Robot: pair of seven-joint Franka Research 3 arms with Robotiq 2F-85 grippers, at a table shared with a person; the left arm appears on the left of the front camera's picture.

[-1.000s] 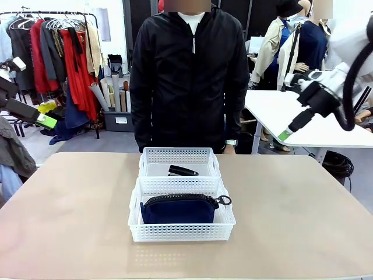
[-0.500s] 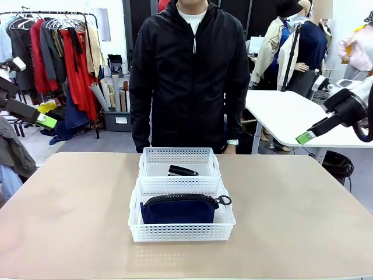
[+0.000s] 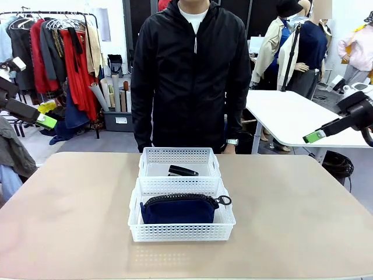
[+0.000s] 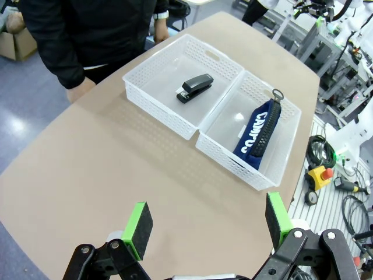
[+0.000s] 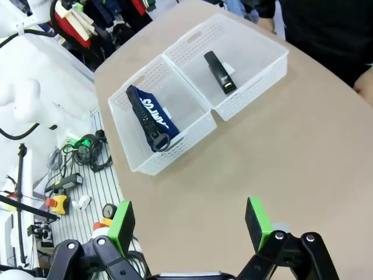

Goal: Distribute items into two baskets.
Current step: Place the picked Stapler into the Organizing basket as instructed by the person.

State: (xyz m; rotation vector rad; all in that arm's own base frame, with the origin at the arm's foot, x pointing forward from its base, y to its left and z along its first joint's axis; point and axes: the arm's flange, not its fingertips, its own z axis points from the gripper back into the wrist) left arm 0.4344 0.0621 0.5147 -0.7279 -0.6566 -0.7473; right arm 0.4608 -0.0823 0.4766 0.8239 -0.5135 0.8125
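Two white mesh baskets sit end to end mid-table. The far basket (image 3: 175, 153) holds the small black stapler (image 3: 183, 171). In the near basket (image 3: 180, 232) the navy pouch (image 3: 178, 211) stands on edge, zipper up. My left gripper (image 3: 44, 121) hangs open at the far left, above and off the table. My right gripper (image 3: 315, 137) hangs open at the far right, also high and away. In the left wrist view the open left gripper (image 4: 207, 217) looks down on the stapler (image 4: 195, 87) and pouch (image 4: 258, 131). The right wrist view has the open right gripper (image 5: 189, 223) off to the side of the stapler (image 5: 220, 72) and pouch (image 5: 150, 116).
A person in a black jacket (image 3: 189, 70) stands at the table's far edge, arms down, right behind the baskets. The tan tabletop (image 3: 70, 216) lies bare to either side of the baskets. A second white table (image 3: 285, 116) stands behind at the right.
My right arm has swung away to the right. The left arm, baskets and items have not moved.
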